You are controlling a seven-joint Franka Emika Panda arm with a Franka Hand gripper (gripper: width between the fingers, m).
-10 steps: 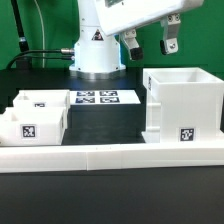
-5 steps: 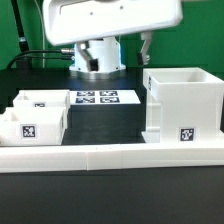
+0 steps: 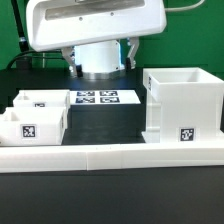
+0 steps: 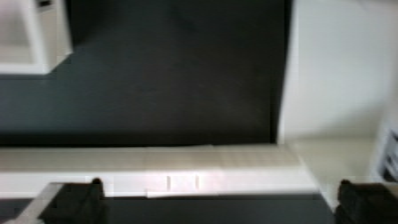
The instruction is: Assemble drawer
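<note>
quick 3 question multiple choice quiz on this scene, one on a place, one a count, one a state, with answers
1. Where is the housing relative to the marker board?
A the exterior view's left
B the exterior view's right
C on it

2. How many small trays show?
A one
B two
C four

3. The gripper is:
A shut on a tray
B open, empty
C shut on the housing

Answers:
B, it stands past the board's right edge.
B, two sit together at the exterior view's left.
B, the wrist view shows the fingertips wide apart with nothing between.
</note>
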